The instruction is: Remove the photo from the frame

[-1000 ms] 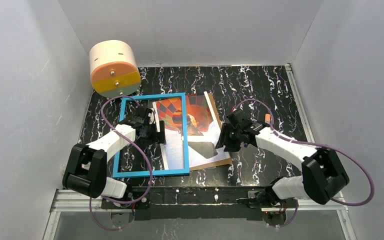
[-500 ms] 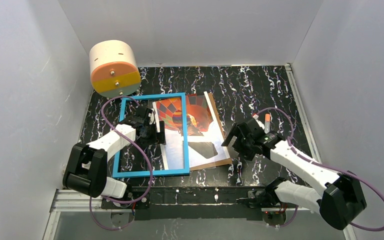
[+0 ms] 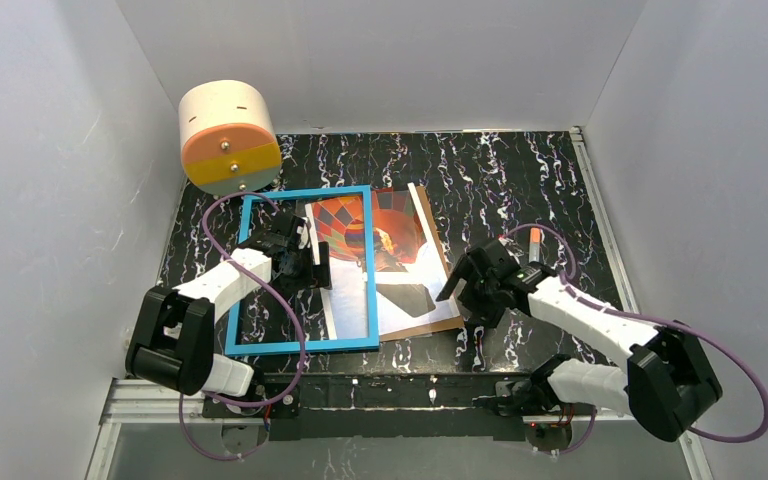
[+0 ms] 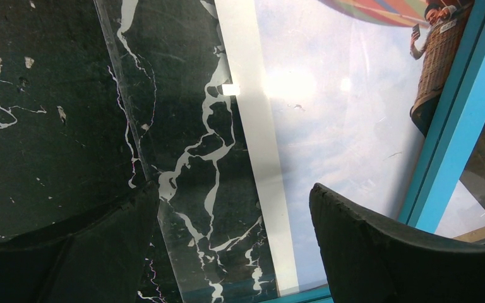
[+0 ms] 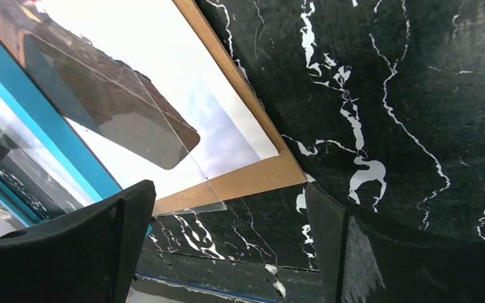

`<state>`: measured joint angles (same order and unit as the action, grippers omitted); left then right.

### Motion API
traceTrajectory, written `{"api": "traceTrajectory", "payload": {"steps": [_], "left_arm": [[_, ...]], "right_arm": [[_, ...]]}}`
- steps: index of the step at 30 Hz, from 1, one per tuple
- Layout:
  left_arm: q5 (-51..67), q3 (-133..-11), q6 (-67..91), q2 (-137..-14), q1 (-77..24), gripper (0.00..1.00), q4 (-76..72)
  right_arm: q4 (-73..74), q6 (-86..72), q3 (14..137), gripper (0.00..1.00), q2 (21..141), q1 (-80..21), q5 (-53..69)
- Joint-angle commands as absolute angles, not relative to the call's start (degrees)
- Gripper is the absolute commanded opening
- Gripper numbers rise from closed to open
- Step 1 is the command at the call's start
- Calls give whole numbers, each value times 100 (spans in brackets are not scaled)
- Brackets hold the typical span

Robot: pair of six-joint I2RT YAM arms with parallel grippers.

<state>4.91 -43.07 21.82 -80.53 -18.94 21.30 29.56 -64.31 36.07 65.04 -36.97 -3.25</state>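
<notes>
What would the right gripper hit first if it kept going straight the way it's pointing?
Likely the near corner of the brown backing board under the photo; the open right gripper frames it, though how far off is unclear.

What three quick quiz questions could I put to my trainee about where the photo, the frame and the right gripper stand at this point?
1. True or false: the right gripper is shut on the photo.
2. What lies directly under the photo? A) a cloth B) a brown backing board C) nothing but tabletop
3. Which long side of the frame crosses over the photo?

Key:
1. False. Its jaws stand open and hold nothing.
2. B.
3. The side nearer the right arm.
</notes>
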Motion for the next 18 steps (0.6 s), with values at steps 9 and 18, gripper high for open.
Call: {"api": "traceTrajectory", "payload": {"steps": [9,18], "left_arm": [[374,-4309,2118,-7917,-1921,87,2284],[391,-4306,2119,-7919,-1921,87,2287]], "right_arm": [[2450,-6355,3635,79,7133,-3685,348],[2926,-6639,3612,80,7067,-3683,-258]]}}
